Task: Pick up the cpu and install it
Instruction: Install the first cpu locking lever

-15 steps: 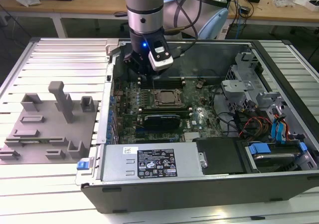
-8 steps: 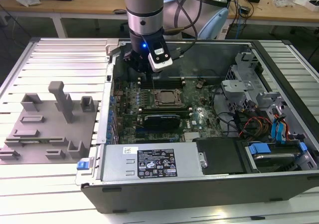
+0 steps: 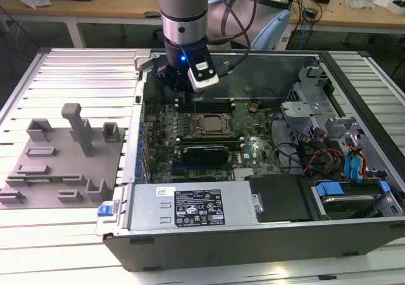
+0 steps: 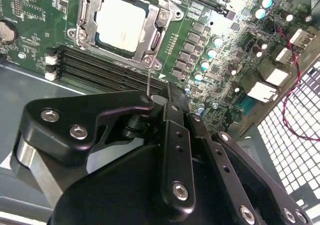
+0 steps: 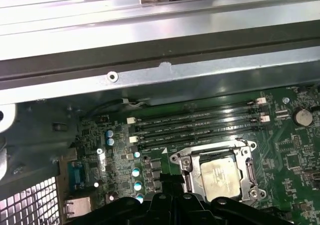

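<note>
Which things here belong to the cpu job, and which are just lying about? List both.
Job:
cpu, seated in the socket frame
motherboard
gripper, hovering beside the socket

Lying about:
grey fixture blocks on the slatted table, at the exterior view's left
power supply
blue drive latches

A ribbed, slatted metal tabletop (image 3: 76, 66) carries two things: a grey plastic fixture plate (image 3: 60, 168) with upright blocks toward the exterior view's left, and an open computer case (image 3: 253, 234) just beside it on the right.
</note>
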`<action>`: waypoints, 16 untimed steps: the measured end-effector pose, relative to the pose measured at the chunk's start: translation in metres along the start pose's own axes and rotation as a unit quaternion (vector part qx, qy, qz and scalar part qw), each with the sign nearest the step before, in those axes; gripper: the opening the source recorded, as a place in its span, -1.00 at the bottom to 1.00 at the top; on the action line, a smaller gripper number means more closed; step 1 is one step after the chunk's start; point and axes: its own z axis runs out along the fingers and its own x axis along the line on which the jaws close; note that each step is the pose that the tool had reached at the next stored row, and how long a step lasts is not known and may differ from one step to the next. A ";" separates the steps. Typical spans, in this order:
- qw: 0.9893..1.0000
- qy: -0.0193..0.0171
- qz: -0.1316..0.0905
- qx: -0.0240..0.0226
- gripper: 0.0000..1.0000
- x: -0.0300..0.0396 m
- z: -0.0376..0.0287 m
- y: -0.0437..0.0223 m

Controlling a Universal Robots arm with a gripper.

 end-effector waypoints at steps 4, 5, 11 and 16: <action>1.000 0.015 0.002 -0.009 -0.79 0.0000 0.0007 -0.0002; 1.000 0.015 0.002 -0.009 -0.79 0.0000 0.0007 -0.0002; 0.999 0.018 0.003 -0.028 -0.79 0.0000 0.0006 -0.0003; 0.998 0.023 0.004 -0.057 -0.79 0.0000 0.0007 -0.0003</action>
